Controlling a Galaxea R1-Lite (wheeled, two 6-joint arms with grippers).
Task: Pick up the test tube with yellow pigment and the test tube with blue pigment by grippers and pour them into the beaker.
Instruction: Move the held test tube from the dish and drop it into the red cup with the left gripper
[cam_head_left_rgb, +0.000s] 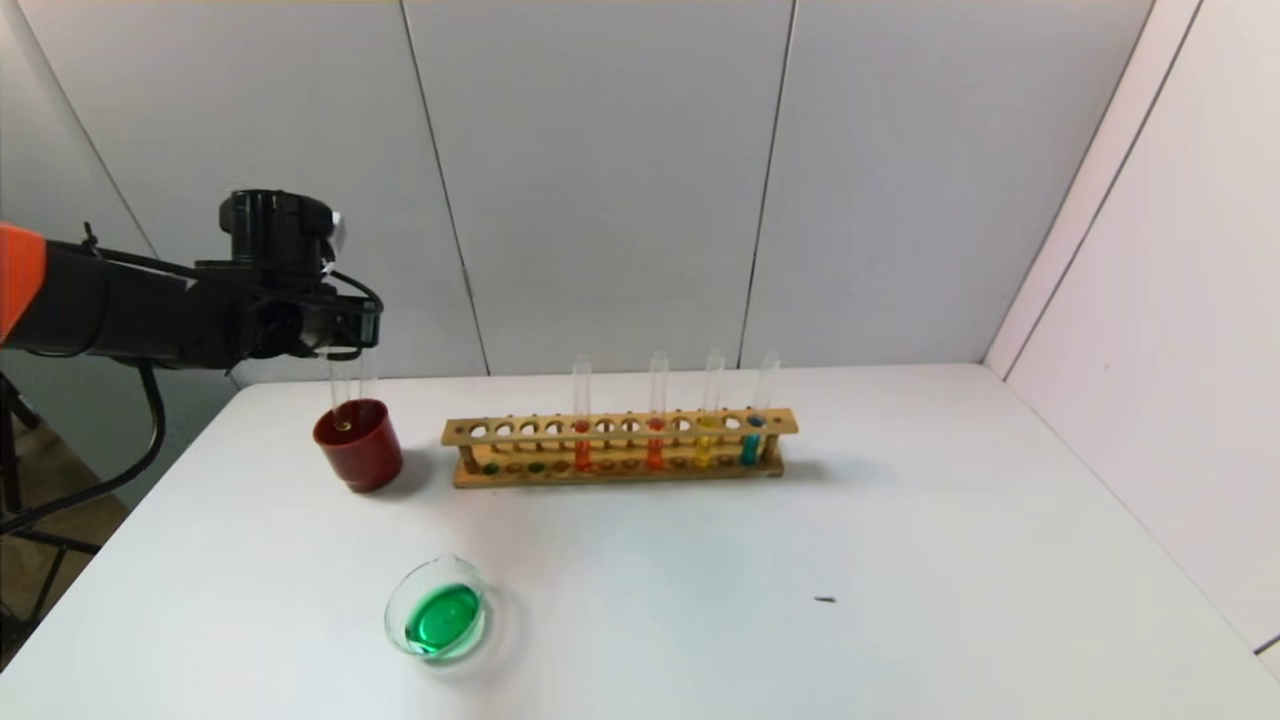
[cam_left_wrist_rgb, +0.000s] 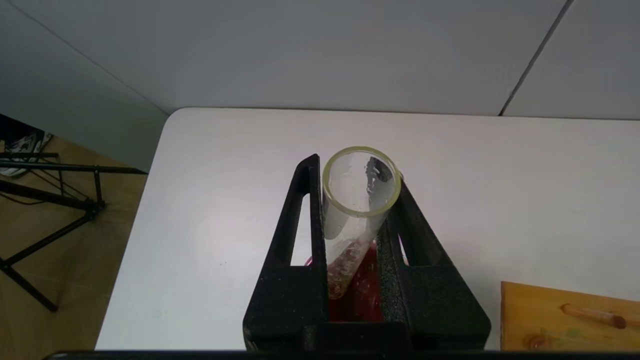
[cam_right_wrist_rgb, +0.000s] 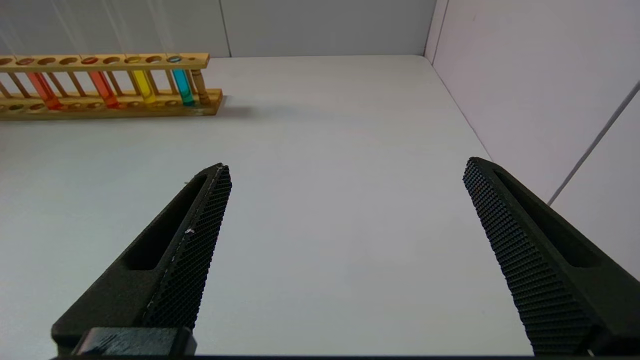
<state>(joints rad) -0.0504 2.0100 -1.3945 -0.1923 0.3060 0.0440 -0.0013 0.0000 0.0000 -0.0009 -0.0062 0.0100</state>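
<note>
My left gripper (cam_head_left_rgb: 350, 335) (cam_left_wrist_rgb: 356, 170) is shut on the test tube with yellow pigment (cam_head_left_rgb: 341, 390) (cam_left_wrist_rgb: 350, 225). The tube is nearly upright and almost empty, with only a yellowish trace at its round bottom. Its lower end hangs in the mouth of a dark red cup (cam_head_left_rgb: 360, 450) (cam_left_wrist_rgb: 362, 295). A second faint clear tube outline (cam_head_left_rgb: 366, 385) shows beside it; I cannot tell what it is. The beaker (cam_head_left_rgb: 437, 610) sits nearer the front and holds green liquid. A test tube with blue pigment shows. My right gripper (cam_right_wrist_rgb: 346, 167) is open over bare table.
A wooden rack (cam_head_left_rgb: 620, 445) (cam_right_wrist_rgb: 100, 102) stands to the right of the cup with several tubes: two orange-red, one yellow, one blue. A small dark speck (cam_head_left_rgb: 825, 600) lies on the white table. Walls close the back and right.
</note>
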